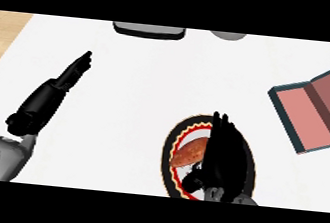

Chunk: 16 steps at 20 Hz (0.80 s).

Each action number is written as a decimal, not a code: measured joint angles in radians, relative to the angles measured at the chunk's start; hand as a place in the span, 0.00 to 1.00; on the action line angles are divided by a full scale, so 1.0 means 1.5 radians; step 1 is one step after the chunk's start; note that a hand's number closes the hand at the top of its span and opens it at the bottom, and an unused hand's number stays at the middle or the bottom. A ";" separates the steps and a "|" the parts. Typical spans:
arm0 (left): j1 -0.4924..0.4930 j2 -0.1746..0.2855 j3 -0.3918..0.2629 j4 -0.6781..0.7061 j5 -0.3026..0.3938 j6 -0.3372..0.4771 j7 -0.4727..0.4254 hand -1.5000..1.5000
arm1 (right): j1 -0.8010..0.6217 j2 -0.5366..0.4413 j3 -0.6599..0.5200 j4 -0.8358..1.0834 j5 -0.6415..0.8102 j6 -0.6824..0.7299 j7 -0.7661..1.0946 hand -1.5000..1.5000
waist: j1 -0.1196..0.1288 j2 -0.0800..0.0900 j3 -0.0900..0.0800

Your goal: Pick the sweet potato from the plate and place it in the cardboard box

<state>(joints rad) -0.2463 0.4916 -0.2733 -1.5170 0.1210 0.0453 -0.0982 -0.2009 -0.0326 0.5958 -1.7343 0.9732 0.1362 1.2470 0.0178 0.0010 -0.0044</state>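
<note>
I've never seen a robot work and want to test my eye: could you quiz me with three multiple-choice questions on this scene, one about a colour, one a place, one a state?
1. The cardboard box's inside is: A pinkish red; B green; C yellow.
2. The sweet potato lies: A in a bowl; B on the plate; C in a drawer.
3. The left hand's fingers are: A curled round a cup; B straight, holding nothing; C pinching a spoon.
Answers: 1 A, the open box shows pinkish red; 2 B, it sits on the plate, partly hidden by the right hand; 3 B, they stretch out straight, with nothing in them.
</note>
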 measured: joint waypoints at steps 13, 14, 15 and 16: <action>-0.001 -0.009 0.009 0.004 -0.008 -0.011 0.000 0.50 | -0.050 0.009 -0.023 0.111 -0.014 0.014 0.000 0.00 | -0.004 -0.001 0.001; -0.007 -0.007 0.016 0.006 -0.004 -0.015 0.002 0.50 | -0.050 0.009 -0.023 0.120 -0.014 0.012 0.001 0.00 | -0.004 -0.001 0.001; -0.009 -0.007 0.019 0.007 -0.003 -0.016 0.002 0.50 | -0.056 0.009 -0.030 0.125 -0.018 0.014 0.000 0.00 | -0.005 -0.001 0.002; -0.005 -0.009 0.019 0.009 -0.005 -0.017 -0.004 0.50 | -0.058 0.009 -0.026 0.136 -0.022 0.010 0.001 0.00 | -0.004 -0.001 0.002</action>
<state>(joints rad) -0.2539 0.4784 -0.2447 -1.5041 0.1130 0.0201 -0.1038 -0.2884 -0.0196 0.5562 -1.5311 0.9406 0.1515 1.2487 0.0117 0.0001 -0.0018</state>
